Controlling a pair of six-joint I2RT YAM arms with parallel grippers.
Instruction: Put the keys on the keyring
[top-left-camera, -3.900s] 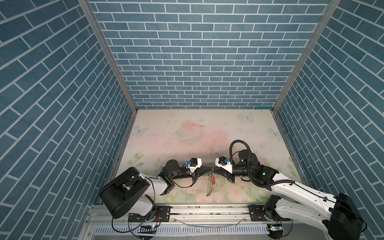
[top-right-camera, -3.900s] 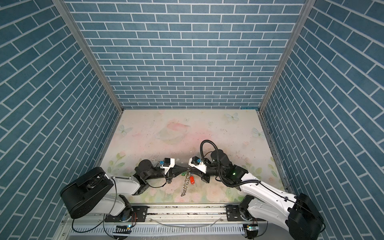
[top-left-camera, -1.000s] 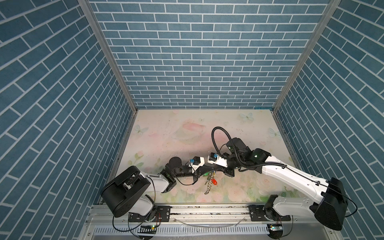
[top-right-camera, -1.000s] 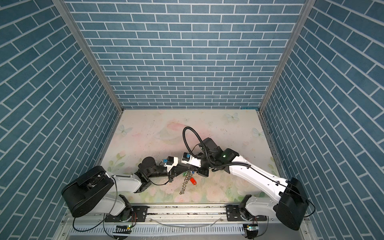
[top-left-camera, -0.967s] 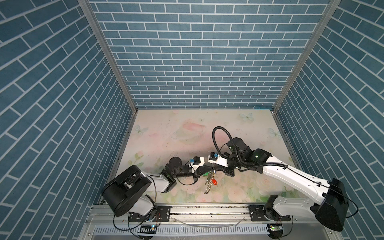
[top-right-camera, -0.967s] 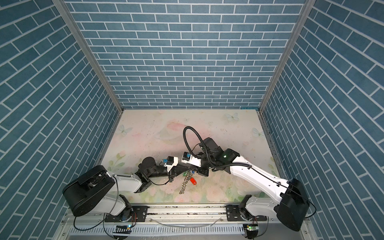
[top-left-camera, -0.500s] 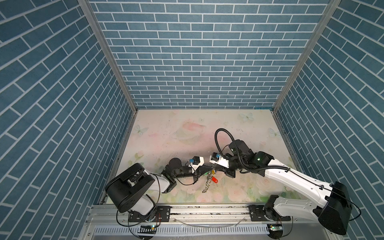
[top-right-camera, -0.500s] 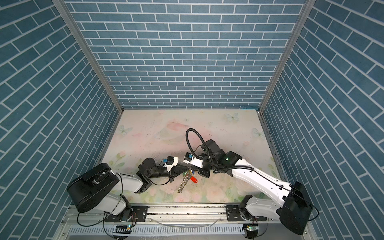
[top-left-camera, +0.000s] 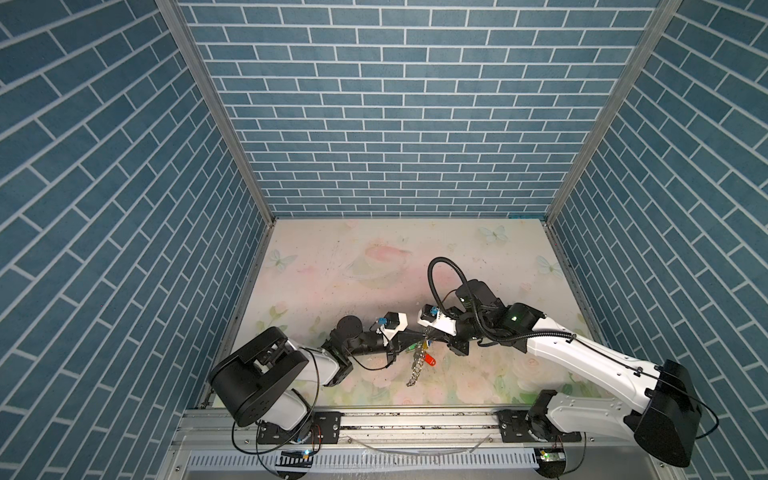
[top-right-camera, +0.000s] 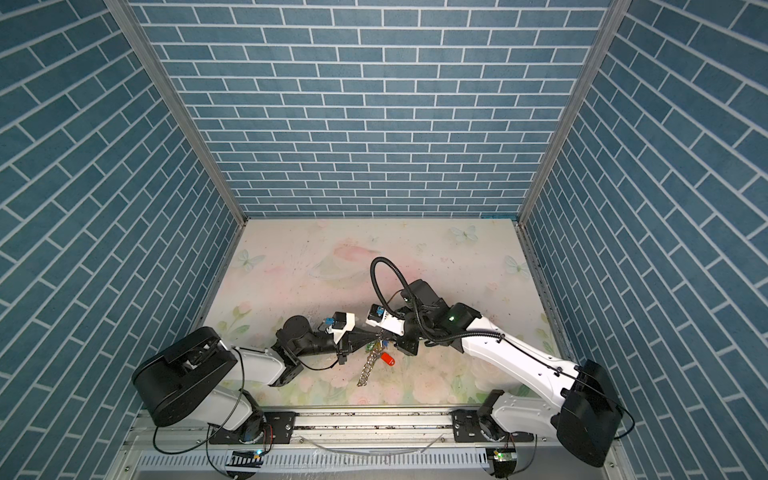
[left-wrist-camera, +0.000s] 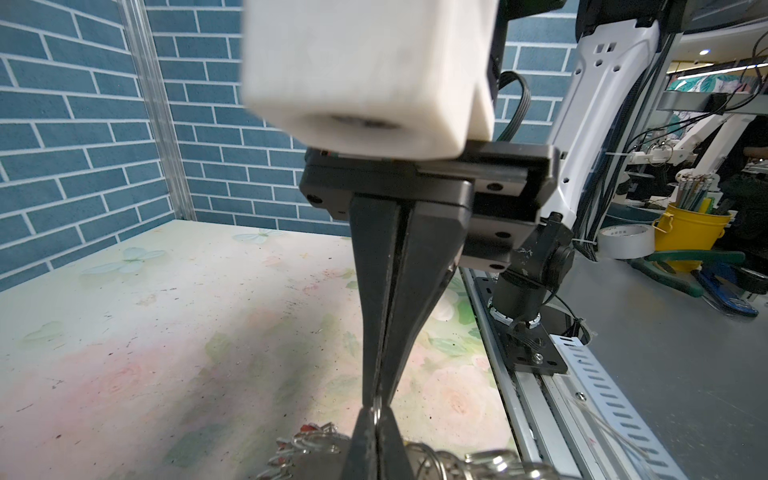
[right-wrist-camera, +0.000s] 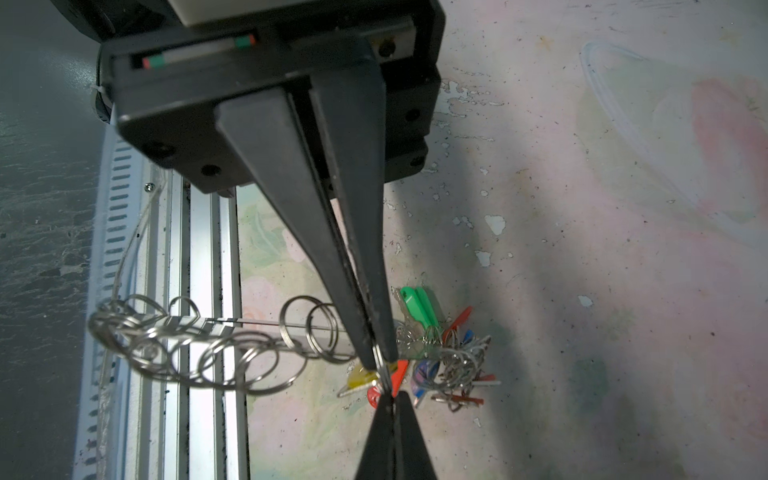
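Note:
The keyring hangs above the mat near the front edge, a string of silver wire rings trailing from it. My left gripper and right gripper meet tip to tip over it. In the wrist views both are shut on the same small wire ring, the left gripper from one side and the right gripper from the other. The yellow-tagged key hangs right beside that ring; I cannot tell whether it is threaded on. The plate shows only edge-on.
Red, green and blue tagged keys hang in the same bunch. The metal rail runs along the table's front edge just below the bunch. Blue brick walls enclose the flowered mat.
The right gripper's jaws have closed onto the wire ring. The right arm has swung a little to the left, and the hanging rings shifted slightly. The left gripper has stayed shut.

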